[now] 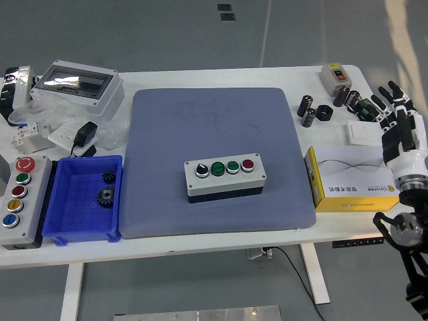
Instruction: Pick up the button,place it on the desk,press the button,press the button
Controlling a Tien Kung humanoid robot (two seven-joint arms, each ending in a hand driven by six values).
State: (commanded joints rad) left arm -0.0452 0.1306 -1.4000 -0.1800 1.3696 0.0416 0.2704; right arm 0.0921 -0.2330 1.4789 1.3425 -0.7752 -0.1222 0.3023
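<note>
While sitting square on the blue mat (214, 160), button box (225, 176) placed. Robot hand (401, 130) at right tabletop (200, 244) edge, fingers spread, gripping nothing. Presses maybe still to come.

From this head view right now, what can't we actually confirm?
- Left hand: out of frame entirely.
- Right hand: fingers spread, empty; the arm below it is cut by the right edge.
- Four-button box on the blue mat: whether any button is pressed in is too small to tell.
- Five-button box: its left side is clipped by the left edge.
- Small grey switch box: labels unreadable.
</note>
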